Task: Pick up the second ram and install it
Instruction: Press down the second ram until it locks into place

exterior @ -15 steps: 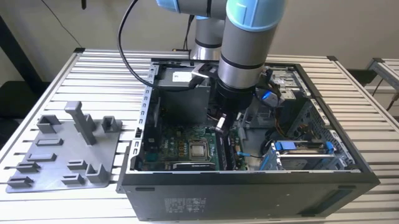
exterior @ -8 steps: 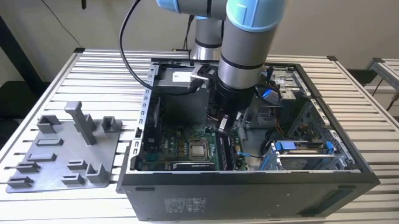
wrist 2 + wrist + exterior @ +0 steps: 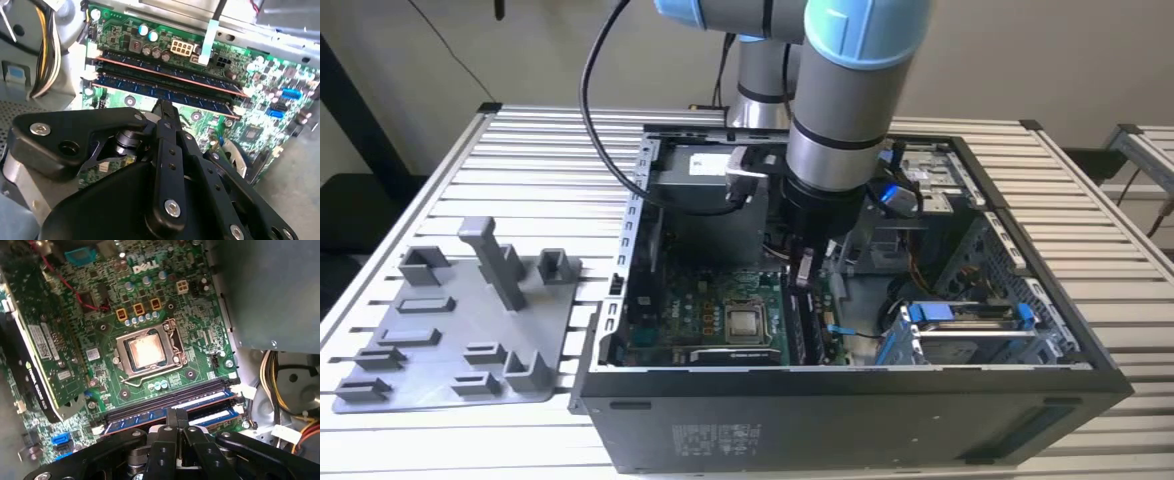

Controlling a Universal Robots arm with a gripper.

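My gripper (image 3: 802, 270) reaches down into the open computer case (image 3: 854, 400), over the memory slots beside the processor socket (image 3: 744, 322). In both wrist views the fingers are pressed together, shut. Their tips (image 3: 162, 106) rest on the top edge of the second ram (image 3: 200, 101), a long dark stick lying in its slot on the green motherboard (image 3: 260, 125). Another stick (image 3: 175, 75) sits in the slot alongside it. In the first wrist view the gripper (image 3: 177, 414) meets the second ram (image 3: 135, 416) near the middle of its length.
A grey holder tray (image 3: 454, 330) with posts and blocks lies on the slatted table at the exterior view's left. Inside the case are a graphics card (image 3: 40, 360), yellow cable bundles (image 3: 280, 390), a drive cage with blue clips (image 3: 961, 320) and the power supply (image 3: 707, 180).
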